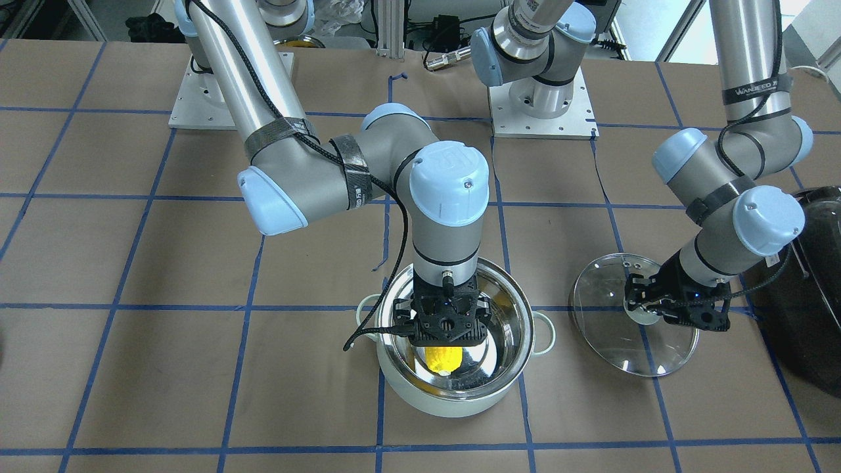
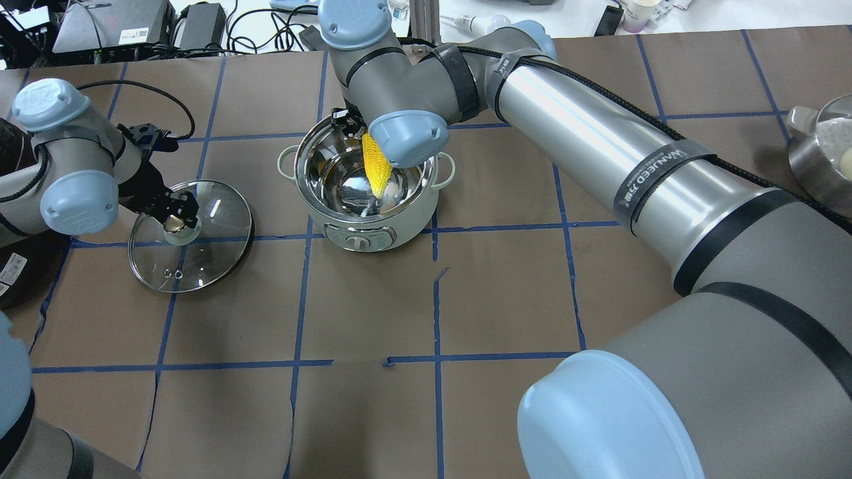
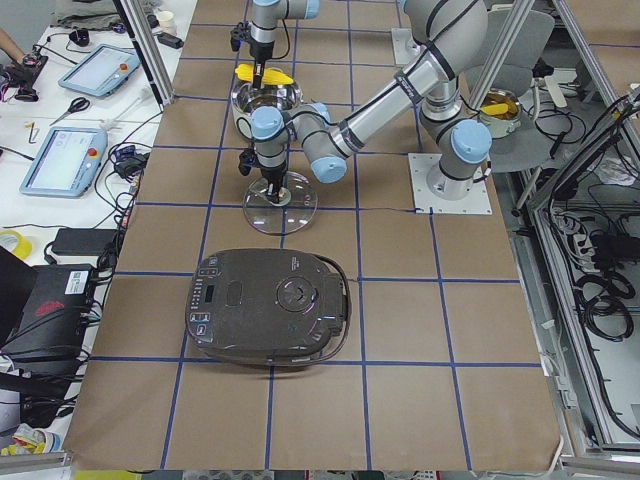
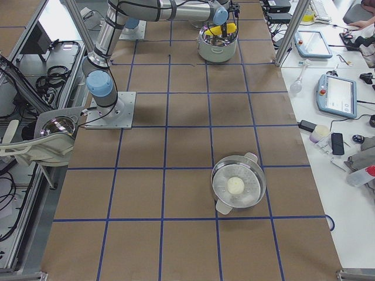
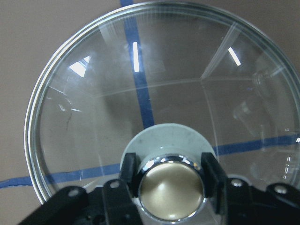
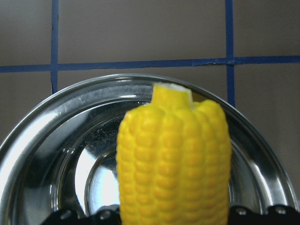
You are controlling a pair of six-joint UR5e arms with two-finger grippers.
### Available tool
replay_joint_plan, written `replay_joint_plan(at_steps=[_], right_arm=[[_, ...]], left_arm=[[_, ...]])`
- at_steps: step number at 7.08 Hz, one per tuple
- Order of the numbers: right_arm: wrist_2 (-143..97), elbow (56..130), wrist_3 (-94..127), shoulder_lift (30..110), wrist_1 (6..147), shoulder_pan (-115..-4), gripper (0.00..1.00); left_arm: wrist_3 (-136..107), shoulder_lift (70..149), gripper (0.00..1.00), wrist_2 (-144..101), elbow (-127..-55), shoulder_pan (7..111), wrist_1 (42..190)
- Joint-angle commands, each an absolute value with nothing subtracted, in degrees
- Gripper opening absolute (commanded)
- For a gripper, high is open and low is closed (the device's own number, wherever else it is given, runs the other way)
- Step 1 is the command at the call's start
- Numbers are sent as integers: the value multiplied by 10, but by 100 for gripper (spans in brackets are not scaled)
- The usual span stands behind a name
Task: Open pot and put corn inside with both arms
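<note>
The pale mint-white pot (image 1: 460, 402) stands open at mid-table, its steel inside bare; it also shows in the overhead view (image 2: 359, 233). My right gripper (image 1: 445, 345) is shut on the yellow corn (image 1: 441, 359) and holds it over the pot's opening, tip slanting down into the bowl (image 2: 376, 169). In the right wrist view the corn (image 6: 173, 159) fills the middle above the pot's rim (image 6: 42, 126). The glass lid (image 1: 617, 358) lies flat on the table beside the pot. My left gripper (image 1: 640, 307) is shut on its beige knob (image 5: 171, 190), one finger (image 5: 129, 171) on each side.
A large black glossy appliance (image 1: 811, 295) stands just beyond the lid on the left arm's side. A steel steamer pot (image 4: 237, 187) with a white ball in it stands far off on the right arm's side. Blue tape lines grid the brown table.
</note>
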State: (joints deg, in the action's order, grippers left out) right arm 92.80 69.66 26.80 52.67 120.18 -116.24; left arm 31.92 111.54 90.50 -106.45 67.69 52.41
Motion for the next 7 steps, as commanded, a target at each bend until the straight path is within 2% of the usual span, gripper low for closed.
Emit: replay_joint_plan(at_steps=[1,3,4,7], right_arm=[[927,697,271,528,1201,-1163,100],[927,697,267,529,1201,-1163,100],[932,695,260,531,1200,-1163,100],[928,703,179,599,1113,-1109,100]], left_arm=[[323,1115,100,910,-1060,677,524],[330,1087,100,912,-1036,687,547],[325,1063,97,905,-1003,693,627],[197,1029,100,905,-889,813,805]])
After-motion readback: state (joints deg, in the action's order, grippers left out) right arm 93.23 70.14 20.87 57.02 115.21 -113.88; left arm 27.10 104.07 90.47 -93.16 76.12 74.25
